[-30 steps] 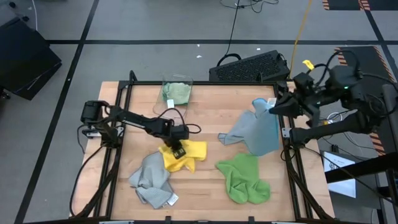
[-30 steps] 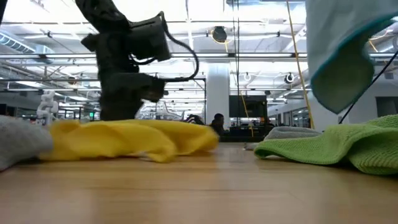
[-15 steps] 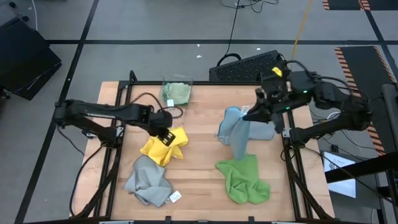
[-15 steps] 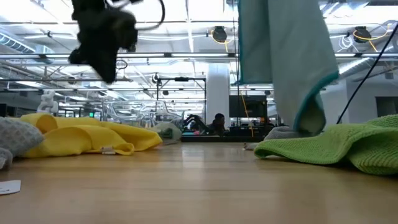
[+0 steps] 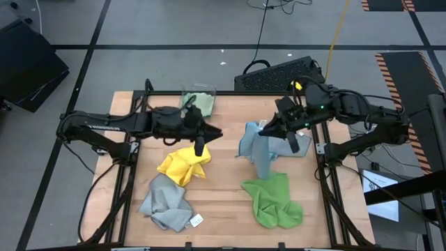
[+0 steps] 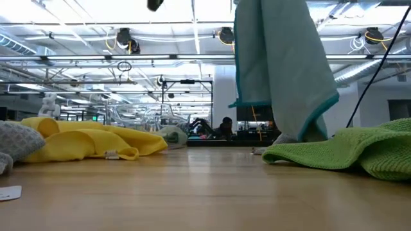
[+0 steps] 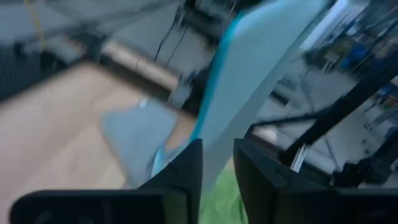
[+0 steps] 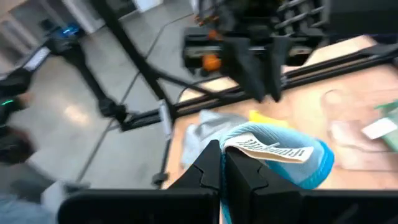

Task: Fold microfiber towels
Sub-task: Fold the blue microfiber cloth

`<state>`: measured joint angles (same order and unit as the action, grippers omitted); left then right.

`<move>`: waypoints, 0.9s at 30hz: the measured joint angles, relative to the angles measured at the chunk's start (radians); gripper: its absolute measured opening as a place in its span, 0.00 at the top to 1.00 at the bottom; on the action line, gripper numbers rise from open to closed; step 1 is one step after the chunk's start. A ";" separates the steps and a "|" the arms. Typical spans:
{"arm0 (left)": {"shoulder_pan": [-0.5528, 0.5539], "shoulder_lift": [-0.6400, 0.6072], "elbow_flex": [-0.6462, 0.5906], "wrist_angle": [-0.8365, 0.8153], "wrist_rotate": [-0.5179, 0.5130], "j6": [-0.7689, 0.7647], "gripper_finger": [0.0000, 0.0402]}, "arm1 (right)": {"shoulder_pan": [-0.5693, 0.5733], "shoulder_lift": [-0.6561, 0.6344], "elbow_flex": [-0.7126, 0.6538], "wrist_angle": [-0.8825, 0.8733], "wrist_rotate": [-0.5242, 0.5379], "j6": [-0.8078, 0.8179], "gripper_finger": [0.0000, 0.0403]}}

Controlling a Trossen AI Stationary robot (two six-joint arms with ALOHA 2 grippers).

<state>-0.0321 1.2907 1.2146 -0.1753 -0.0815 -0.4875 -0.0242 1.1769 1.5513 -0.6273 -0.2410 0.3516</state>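
My right gripper [image 5: 265,130] is raised over the table's right half, shut on the light blue towel [image 5: 256,148], which hangs tall in the low view [image 6: 282,70]. My left gripper [image 5: 217,132] is up in the air above the table's middle, pointing level toward the right. Its fingers [image 7: 217,165] are slightly apart with nothing between them. The yellow towel [image 5: 182,164] lies crumpled on the table below it. A grey towel [image 5: 166,202] and a bright green towel [image 5: 273,201] lie near the front edge. My right gripper pinches the light blue towel between its two fingers at a hemmed edge beside the white tag [image 8: 267,149]. The fingers come nearly level from the table's right side. The towel hangs below them, and its lower end [image 5: 263,171] hangs clear of the table by the green towel.
A clear bin [image 5: 198,103] holding a pale green cloth stands at the back, left of centre. A black keyboard [image 5: 282,73] lies beyond the far edge. Black frame rails [image 5: 132,174] run along the table's sides. Bare wood [image 5: 223,188] shows between the yellow and green towels.
My left gripper has risen off the yellow towel and tipped from pointing down to nearly level; the yellow towel stays crumpled on the table, drawn a little toward the left. My right gripper has carried the light blue towel toward the table's left, and the towel now hangs straight down.
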 joint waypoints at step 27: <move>0.065 -0.001 0.044 0.039 0.084 0.333 0.44 | 0.046 0.174 0.000 0.025 0.141 -0.103 1.00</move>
<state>0.0329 1.2900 1.2586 -0.1366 0.0023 -0.1549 0.0216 1.3509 1.5509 -0.6022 -0.0998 0.2481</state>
